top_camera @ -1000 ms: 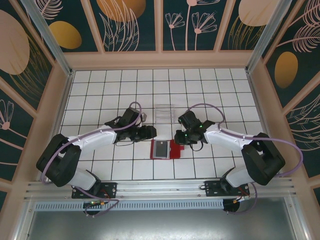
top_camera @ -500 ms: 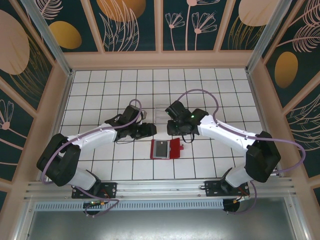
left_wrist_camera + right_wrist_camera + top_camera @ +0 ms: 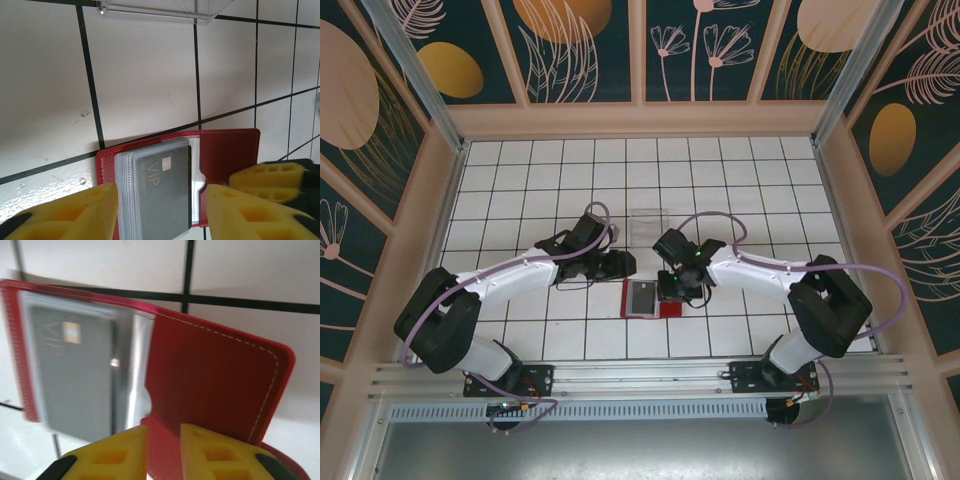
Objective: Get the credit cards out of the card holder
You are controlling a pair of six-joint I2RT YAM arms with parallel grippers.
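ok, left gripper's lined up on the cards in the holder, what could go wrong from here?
1. The left gripper straddles the whole stack of credit cards, so closing may pinch the pockets too and drag the card holder along.
2. The right gripper sits at the edge of the holder's other half; if that hold is weak, the holder could slide or fold shut.

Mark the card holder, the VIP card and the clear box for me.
card holder (image 3: 230,155): left wrist view, on the bare red flap.
VIP card (image 3: 162,197): left wrist view, on the middle of its dark face.
clear box (image 3: 647,225): top external view, on its middle.
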